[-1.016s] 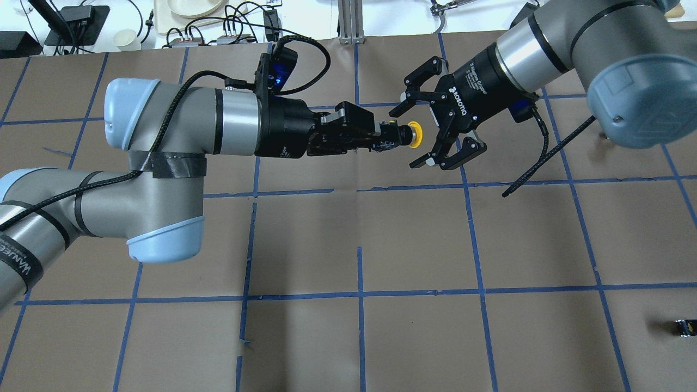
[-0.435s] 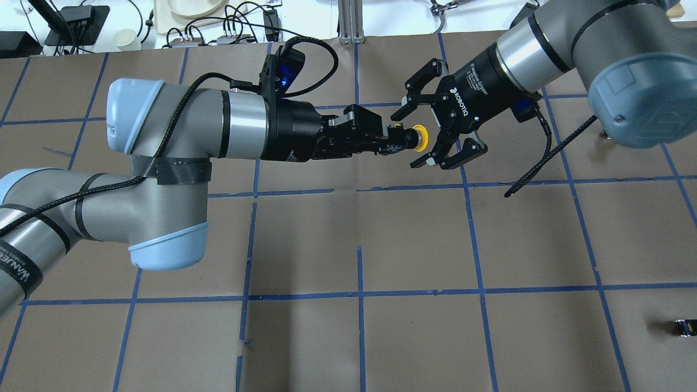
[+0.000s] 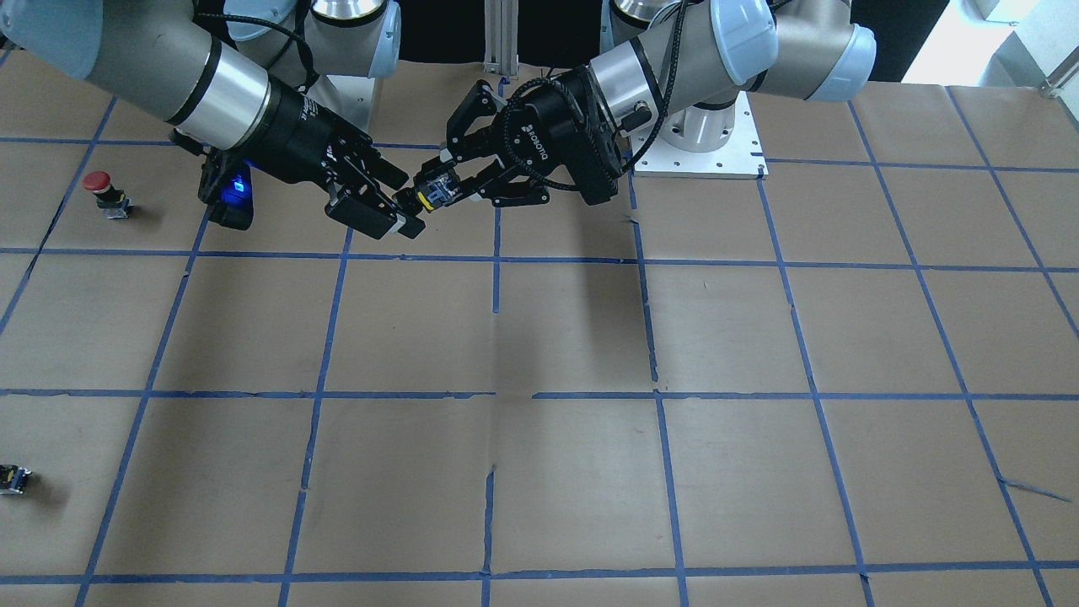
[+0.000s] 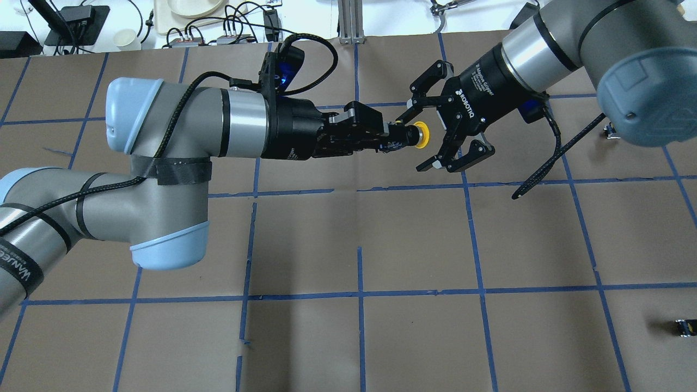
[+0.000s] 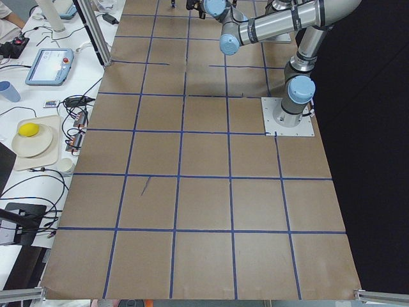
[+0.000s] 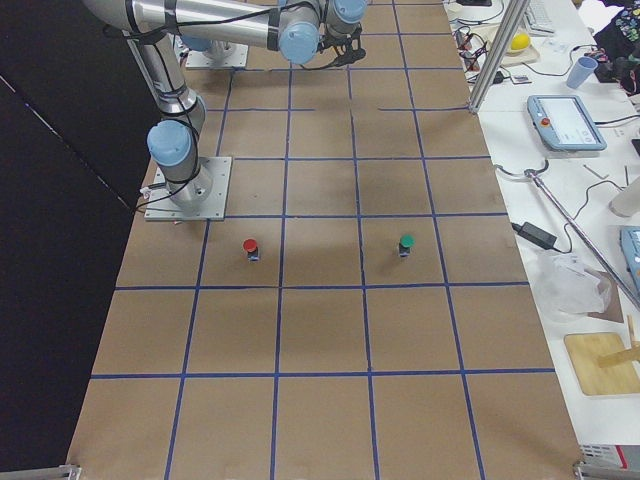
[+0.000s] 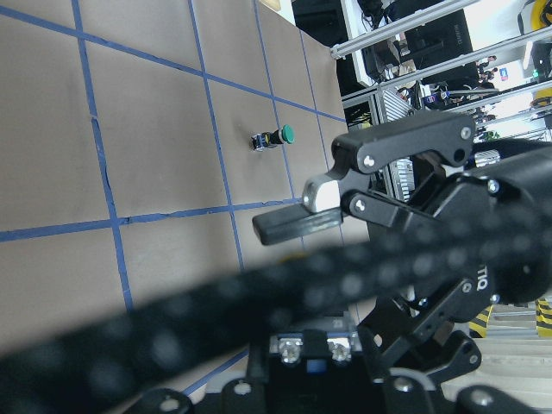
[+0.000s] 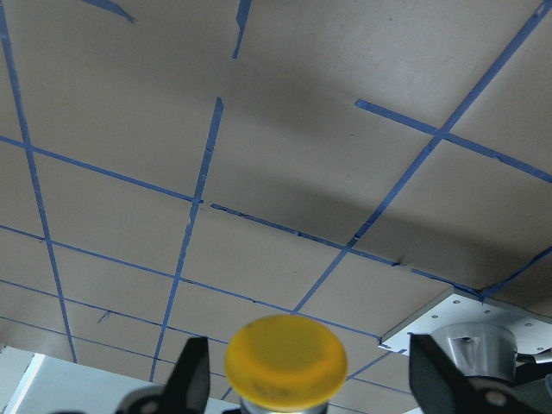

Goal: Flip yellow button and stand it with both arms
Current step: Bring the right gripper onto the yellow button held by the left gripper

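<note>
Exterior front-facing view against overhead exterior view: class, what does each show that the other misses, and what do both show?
Only front-facing: the red button in full, standing on the table. Only overhead: the cap of the yellow button, and a cluttered bench. Both: the left end effector shut on that button's base, the right end effector open around its cap end.

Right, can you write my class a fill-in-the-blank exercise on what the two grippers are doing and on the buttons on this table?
The small push-button switch clamped by its black base in the black two-finger left gripper has a round cap coloured ____.
The black two-finger right gripper faces that cap with its jaws ____.
On the brown paper-covered table, a red-capped button stands apart from another button whose cap is ____.
Missing words: yellow; open; green.
</note>
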Tool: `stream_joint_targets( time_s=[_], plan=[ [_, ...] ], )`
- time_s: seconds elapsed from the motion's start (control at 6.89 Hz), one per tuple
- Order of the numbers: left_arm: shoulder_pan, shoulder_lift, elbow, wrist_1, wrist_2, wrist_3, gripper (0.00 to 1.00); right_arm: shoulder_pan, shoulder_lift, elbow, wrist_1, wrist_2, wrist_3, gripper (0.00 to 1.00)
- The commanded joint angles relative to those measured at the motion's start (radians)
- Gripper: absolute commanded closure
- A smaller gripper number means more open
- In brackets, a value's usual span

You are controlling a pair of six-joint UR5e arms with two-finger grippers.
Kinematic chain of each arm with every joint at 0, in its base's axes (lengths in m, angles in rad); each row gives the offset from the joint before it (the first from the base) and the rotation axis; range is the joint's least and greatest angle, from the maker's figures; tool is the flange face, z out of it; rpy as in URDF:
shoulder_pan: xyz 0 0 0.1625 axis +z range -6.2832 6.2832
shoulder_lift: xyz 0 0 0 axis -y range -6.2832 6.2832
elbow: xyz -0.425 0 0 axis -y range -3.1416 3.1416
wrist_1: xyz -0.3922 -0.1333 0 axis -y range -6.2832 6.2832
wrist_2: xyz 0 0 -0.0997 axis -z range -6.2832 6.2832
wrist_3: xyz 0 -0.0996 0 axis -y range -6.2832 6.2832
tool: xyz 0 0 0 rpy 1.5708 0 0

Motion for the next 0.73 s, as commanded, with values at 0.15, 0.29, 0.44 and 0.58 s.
stream_joint_targets(
  time_s=[0.15, 0.29, 0.44, 0.58],
  plan=[
    [0.000, 0.012, 0.000, 0.006, 0.000, -0.028, 0.99, -0.002, -0.010, -0.004, 0.007, 0.011, 0.001, 0.16],
    [0.000, 0.006, 0.000, 0.013, 0.001, -0.028, 0.99, -0.002, -0.012, -0.004, 0.007, 0.011, 0.001, 0.19],
    [0.001, 0.005, -0.001, 0.024, 0.001, -0.029, 0.99, -0.002, -0.013, -0.004, 0.007, 0.009, 0.001, 0.26],
    [0.001, 0.002, -0.001, 0.024, 0.001, -0.029, 0.99, -0.005, -0.021, -0.004, 0.007, 0.009, 0.001, 0.30]
  ],
)
